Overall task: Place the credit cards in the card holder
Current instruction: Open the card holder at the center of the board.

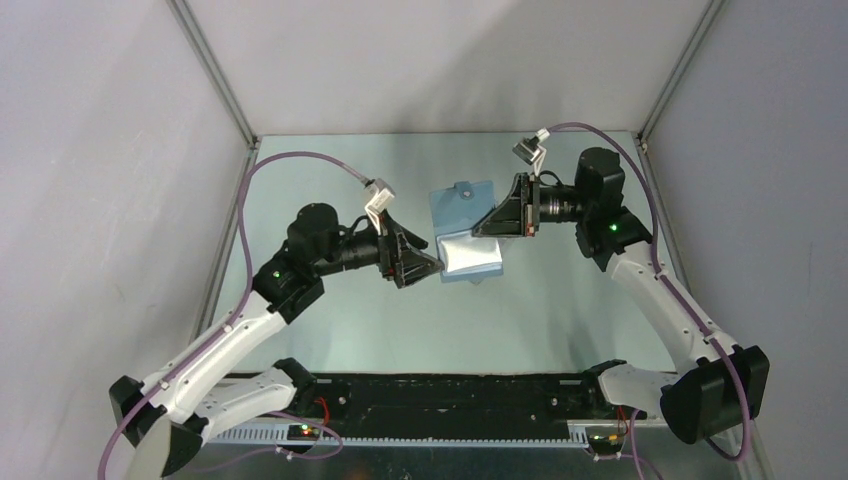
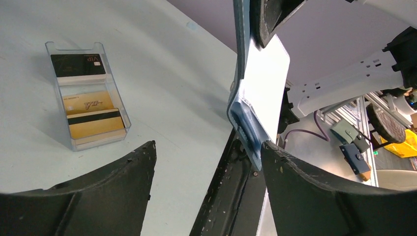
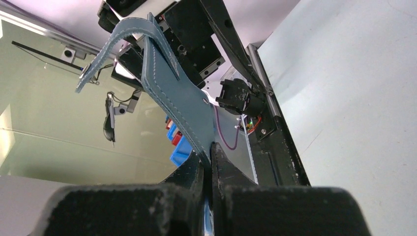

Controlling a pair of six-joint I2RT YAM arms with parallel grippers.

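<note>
The blue card holder [image 1: 462,205] hangs open in the air above the table. My right gripper [image 1: 492,222] is shut on one flap of it [image 3: 177,98]; the jaws [image 3: 209,147] pinch the leather edge. Its pale inner pocket face [image 2: 265,88] is turned toward my left gripper [image 1: 432,264]. My left gripper [image 2: 209,145] is open, and the holder's lower corner [image 2: 248,140] touches the tip of its right finger. A black credit card [image 2: 77,64] and yellow-orange cards [image 2: 96,123], one with a dark stripe, lie in a clear tray.
The clear plastic tray [image 2: 119,101] lies on the pale table at the left of the left wrist view; the top view does not show it. Grey walls close in the table on three sides. A black rail [image 1: 450,395] runs along the near edge.
</note>
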